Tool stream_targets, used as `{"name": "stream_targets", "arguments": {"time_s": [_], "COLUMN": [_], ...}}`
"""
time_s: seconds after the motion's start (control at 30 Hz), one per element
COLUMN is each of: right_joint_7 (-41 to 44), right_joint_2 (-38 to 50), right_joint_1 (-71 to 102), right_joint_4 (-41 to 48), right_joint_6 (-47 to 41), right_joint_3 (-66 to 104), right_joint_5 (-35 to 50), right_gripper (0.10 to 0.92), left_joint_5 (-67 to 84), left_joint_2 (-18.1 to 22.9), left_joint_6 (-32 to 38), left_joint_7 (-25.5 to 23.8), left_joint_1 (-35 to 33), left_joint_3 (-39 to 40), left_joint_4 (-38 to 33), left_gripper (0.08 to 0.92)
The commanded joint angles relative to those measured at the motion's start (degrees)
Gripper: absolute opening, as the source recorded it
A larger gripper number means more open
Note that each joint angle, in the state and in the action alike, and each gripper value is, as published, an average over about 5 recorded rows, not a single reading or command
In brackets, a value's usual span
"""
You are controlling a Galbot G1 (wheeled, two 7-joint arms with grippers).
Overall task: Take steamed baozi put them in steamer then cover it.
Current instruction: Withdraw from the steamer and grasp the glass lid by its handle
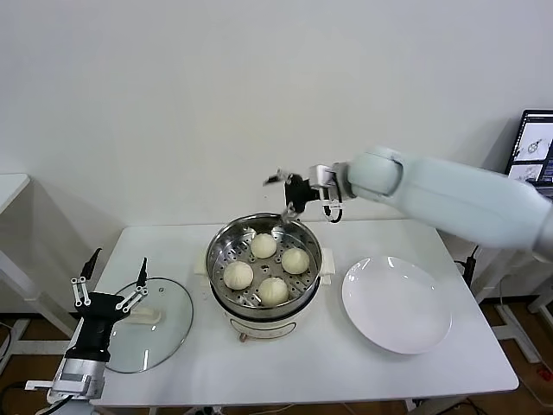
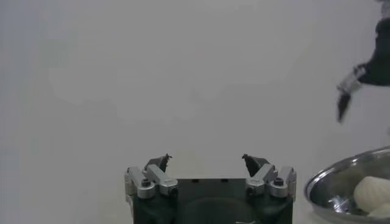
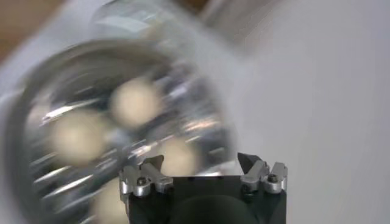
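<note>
The shiny steel steamer (image 1: 218, 247) stands mid-table on its white base and holds several cream-white baozi (image 1: 263, 245) on the perforated tray. My right gripper (image 1: 283, 194) is open and empty, in the air just above the steamer's far rim. In the right wrist view the steamer (image 3: 36, 97) and baozi (image 3: 131, 100) lie below its open fingers. The glass cover (image 1: 164, 328) with its white bar handle lies flat on the table left of the steamer. My left gripper (image 1: 112, 275) is open and empty above the cover's left edge. The left wrist view shows the steamer's rim (image 2: 329, 176).
A flat white plate (image 1: 397, 304) lies on the table right of the steamer. The white table's (image 1: 294, 372) front edge runs near the cover and plate. A monitor (image 1: 536, 145) stands at the far right. A white wall is behind.
</note>
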State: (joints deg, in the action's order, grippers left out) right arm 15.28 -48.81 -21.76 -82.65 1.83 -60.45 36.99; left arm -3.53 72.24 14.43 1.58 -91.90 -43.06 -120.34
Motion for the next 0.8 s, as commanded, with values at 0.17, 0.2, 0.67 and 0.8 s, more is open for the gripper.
{"name": "stream_targets", "arguments": {"time_s": [0.17,0.2,0.67,0.8], "right_joint_7": [-41.2,-40.5,-32.8,-31.9], "right_joint_2": [2.7,1.3,-14.4,-17.3], "right_joint_1": [66.1,69.7,92.2,92.9], "right_joint_4": [-5.5,-5.6,-7.3,-7.7], "right_joint_6": [13.3,14.0,17.8,18.0], "right_joint_3": [68.9,71.8,88.7,88.2], "right_joint_5": [-6.8,-7.6,-16.1,-17.8], "right_gripper": [0.823,0.823,0.823,0.823], "left_joint_5": [-12.2,-13.9,-50.0,-57.9], "left_joint_2": [-0.2,-0.4,-4.2,-4.0], "left_joint_6": [-2.1,-1.9,4.2,7.9], "left_joint_7": [1.0,1.4,7.9,13.6], "left_joint_1": [2.9,2.9,-1.2,-1.4], "left_joint_3": [-2.4,-2.7,-5.9,-6.1], "left_joint_4": [3.9,4.7,21.0,26.9], "left_gripper": [0.823,0.823,0.823,0.823]}}
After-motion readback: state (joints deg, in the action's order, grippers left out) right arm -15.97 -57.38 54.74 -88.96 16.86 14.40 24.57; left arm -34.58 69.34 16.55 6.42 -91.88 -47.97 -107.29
